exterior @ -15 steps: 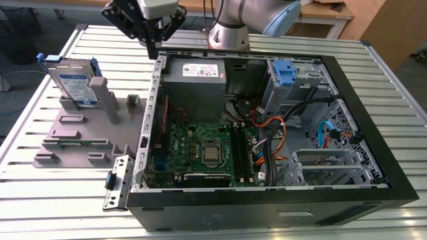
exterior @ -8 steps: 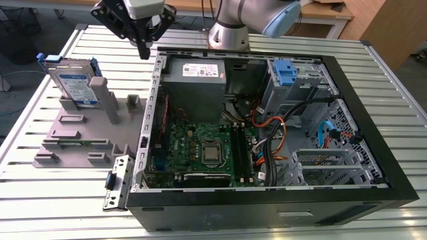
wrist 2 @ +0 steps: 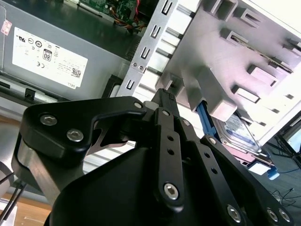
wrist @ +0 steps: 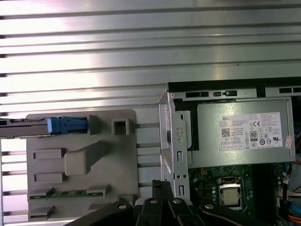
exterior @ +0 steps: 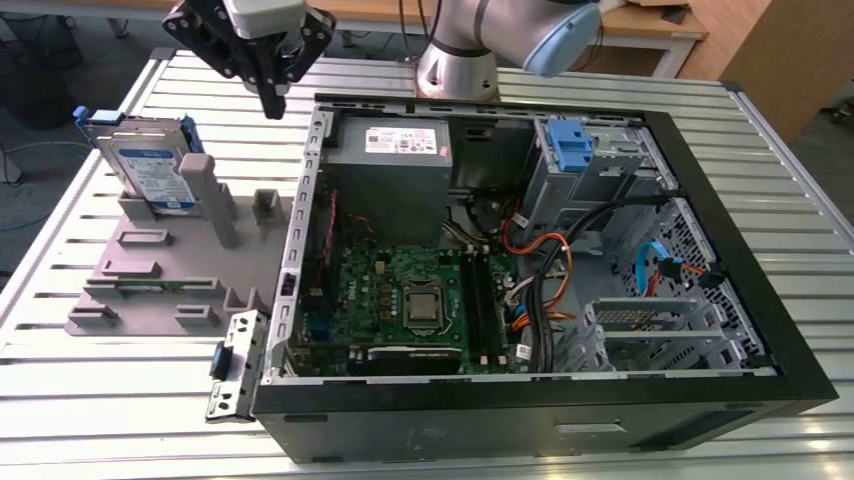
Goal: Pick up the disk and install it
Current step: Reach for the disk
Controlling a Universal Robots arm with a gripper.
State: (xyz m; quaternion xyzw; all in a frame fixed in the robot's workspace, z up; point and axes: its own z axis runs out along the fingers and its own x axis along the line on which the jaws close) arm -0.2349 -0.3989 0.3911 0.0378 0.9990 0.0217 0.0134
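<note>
**STATUS.** Tool [exterior: 274,100]: closed, fingertips together, nothing held. Hangs above table [exterior: 107,400], over gap btw. grey fixture [exterior: 160,265] and open PC case [exterior: 747,300]; no contact w/ either.

Disk [exterior: 150,165]: stands on edge in fixture slot, blue carrier frame fitted, label side exposed. Sits lower than tool, on tool's side away from case, well apart from fingertips. Seen edge-on in first wrist view [wrist: 28,123]; partly behind a fixture post in second wrist view [wrist 2: 240,134].

Progress, as judged: approx. nil. Not yet gripped, lifted, carried to case or seated. Both steps (pick, install) outstanding.

Case: lying flat, side panel off, on tool's other side. PSU [exterior: 390,140] nearest to tool inside; drive cage [exterior: 621,150] w/ blue clip [exterior: 571,145] farther off, beyond PSU. Probably the install location, but unconfirmed.

**HIDDEN / UNCLEAR.**
- Contact faces of tool: masked by own linkage in both wrist views.
- Lower part of disk: sunk in slot, behind post.
- Interior of drive cage: not visible; free bay and rails unverifiable.
- Connector end of disk: orientation not determinable.
- Arm [exterior: 507,40]: upper links cut off at frame edge.
- Cables [exterior: 561,250] near cage: possible obstruction, extent unclear.
</note>
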